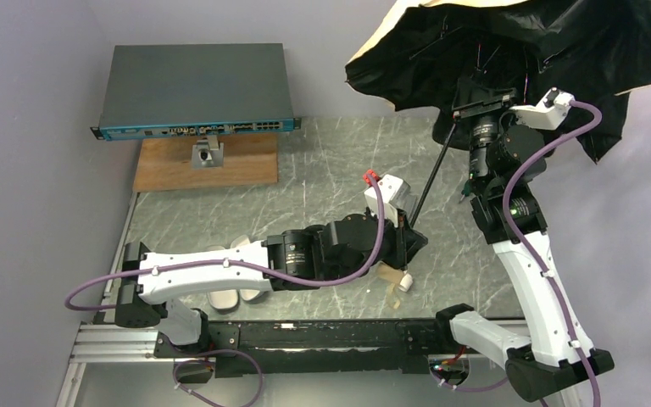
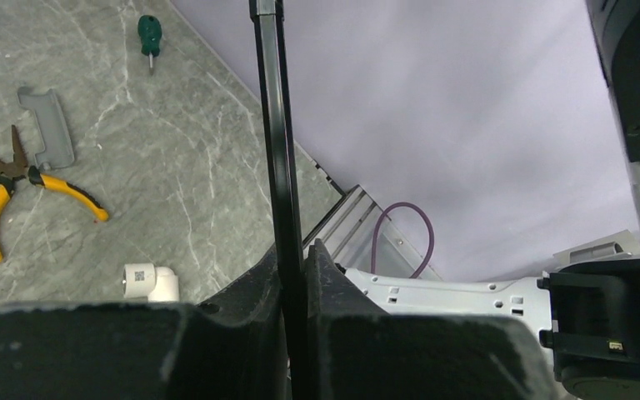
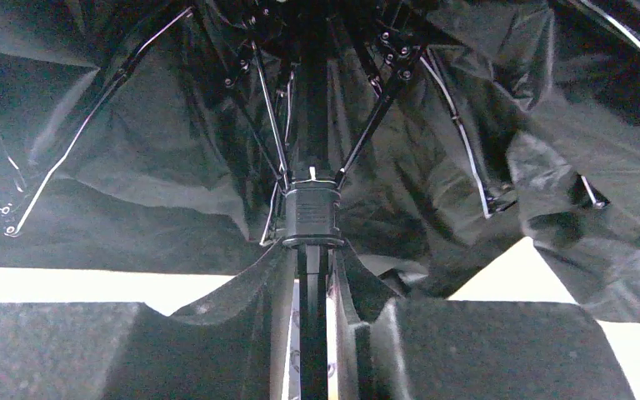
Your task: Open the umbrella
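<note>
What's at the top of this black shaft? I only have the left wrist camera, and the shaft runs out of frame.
Observer: The umbrella's canopy is spread out up there above the right arm, but its fabric hangs wrinkled, not taut.
Operator: Is the right gripper holding anything?
Observer: Yes. The right gripper is closed on the shaft, just below the runner.
Operator: What's at the far left of the table?
Observer: A network switch sits on a wooden board.
</note>
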